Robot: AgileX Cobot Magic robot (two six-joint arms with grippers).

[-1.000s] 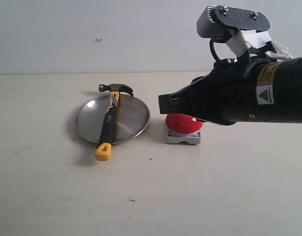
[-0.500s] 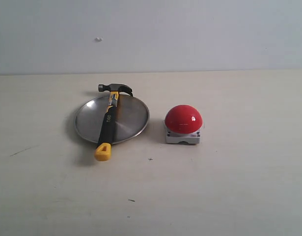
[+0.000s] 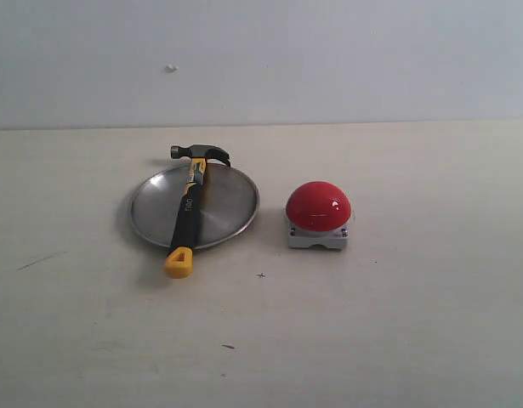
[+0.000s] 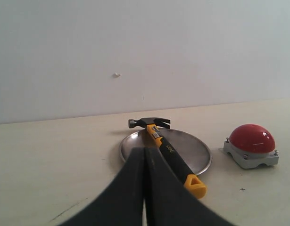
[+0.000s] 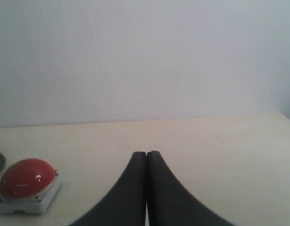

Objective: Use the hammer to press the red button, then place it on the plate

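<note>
Two pincers sit clear of the work, the left gripper (image 4: 145, 151) and right gripper (image 5: 146, 154) both pinched tight on nothing. Ahead of the left one, the nearer arm, the hammer (image 3: 190, 208) lies across the plate (image 3: 231, 200), head at the far rim, yellow end overhanging the near rim. With the red button (image 3: 317, 206) free just beside the plate, this looks finished.

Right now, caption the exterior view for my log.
Hammer lies across the silver plate, yellow end past the rim; red button sits apart beside it on the pale table.
</note>
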